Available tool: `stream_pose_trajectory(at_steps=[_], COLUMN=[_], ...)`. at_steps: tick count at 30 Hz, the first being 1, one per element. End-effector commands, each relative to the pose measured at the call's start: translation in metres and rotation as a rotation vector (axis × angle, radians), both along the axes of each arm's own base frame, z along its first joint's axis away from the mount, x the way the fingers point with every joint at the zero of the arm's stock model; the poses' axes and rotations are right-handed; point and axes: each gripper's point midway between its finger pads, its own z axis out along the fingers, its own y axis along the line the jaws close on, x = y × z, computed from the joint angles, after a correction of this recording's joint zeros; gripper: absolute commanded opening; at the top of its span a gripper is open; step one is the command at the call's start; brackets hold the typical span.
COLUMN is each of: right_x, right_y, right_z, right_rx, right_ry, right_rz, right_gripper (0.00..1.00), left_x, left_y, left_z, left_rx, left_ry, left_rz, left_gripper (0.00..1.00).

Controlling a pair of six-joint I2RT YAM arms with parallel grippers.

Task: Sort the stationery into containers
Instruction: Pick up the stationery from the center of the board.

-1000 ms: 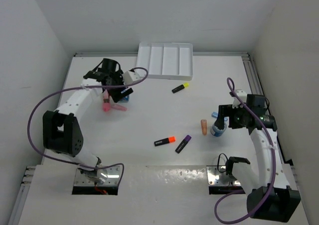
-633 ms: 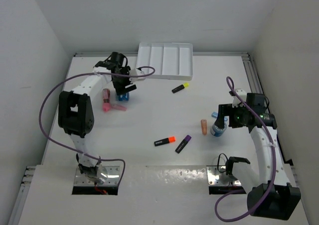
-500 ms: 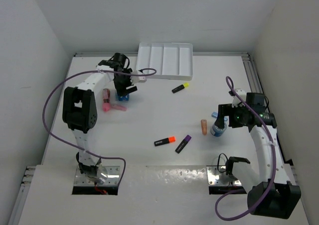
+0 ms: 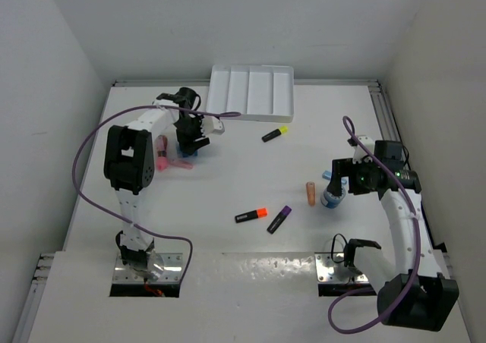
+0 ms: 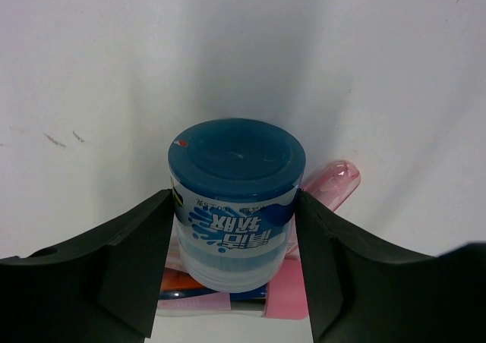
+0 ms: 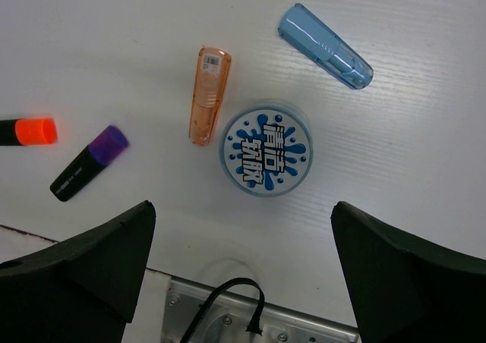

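Your white plastic four-compartment tray (image 4: 250,116) holds nothing yet: left jaws clench one blue round tub (image 5: 235,161), right jaws gape above a second blue tub (image 6: 264,150).

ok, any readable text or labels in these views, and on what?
"清洁软胶", probably, in white stylised characters: top of the blue round tub, right wrist view.
Upside-down white characters plus a line of fine print: side label of the blue jar, left wrist view; not legible.
Nothing else carries readable text.
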Motion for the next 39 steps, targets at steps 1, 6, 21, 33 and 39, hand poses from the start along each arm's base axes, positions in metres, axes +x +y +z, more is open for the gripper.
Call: stream_pose_trajectory(at_steps=[1,6,21,33,39], right_x=[0.012,0.016,0.022,0.054,0.067], right_y=[-0.003,0.000,0.001,0.037,0.068], right_z=[0.016,0.019,0.029,0.089,0.124], right_rx=[-0.014,0.010,0.019,0.281,0.495], right_ry=[-0.051,-0.048,-0.059,-0.147,-0.152], right_rz=[0.008,0.009,0.020,-0.020,0.003], right_gripper=[0.96,0.96,0.95,0.93,0.91], left_x=[0.002,-0.001,-0.006,0.050,0.012], left_y=[-0.006,-0.004,-0.005,-0.043,-0.051], left_z=[-0.009,-0.018,-0.037,0.157,0.282], left_rx=[-0.018,-0.007,-0.006,-0.732,-1.255], left_ry=[0.021,0.027,0.090,-0.268,-0.362], left_rz=[-0.014,-0.005,0.032,0.178,0.403], left_gripper=[0.61,0.63,0.37,0.03,0.00])
